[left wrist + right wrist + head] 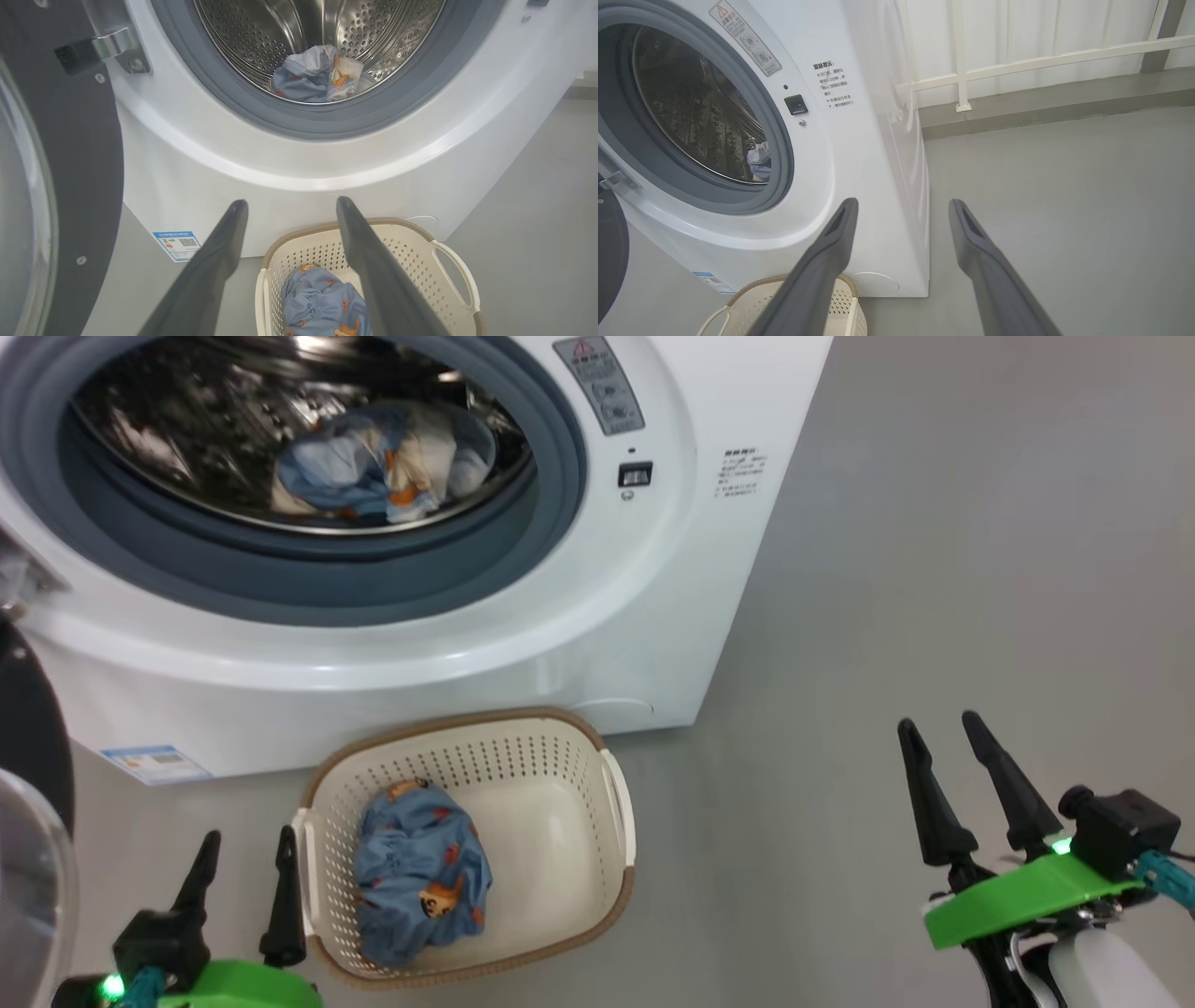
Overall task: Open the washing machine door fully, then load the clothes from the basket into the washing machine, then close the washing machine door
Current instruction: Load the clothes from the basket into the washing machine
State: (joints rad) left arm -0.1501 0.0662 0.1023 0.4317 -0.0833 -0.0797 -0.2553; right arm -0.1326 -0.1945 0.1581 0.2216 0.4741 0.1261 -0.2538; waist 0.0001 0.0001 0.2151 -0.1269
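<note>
The white washing machine (579,616) stands with its door (33,803) swung open at the far left; the door's black rim and glass also show in the left wrist view (70,177). One blue bear-print garment (373,467) lies inside the steel drum (322,77). Another bundle of the clothes (420,873) sits in the cream basket (569,887) on the floor before the machine. My left gripper (245,849) is open, empty, just left of the basket; its fingers (219,261) frame the basket (448,275). My right gripper (938,728) is open, empty, over bare floor to the right.
Grey floor (934,569) stretches right of the machine. A white railing (1017,60) and a low grey ledge run along the wall behind, in the right wrist view. The basket's rim (742,298) peeks in below the right fingers (985,261).
</note>
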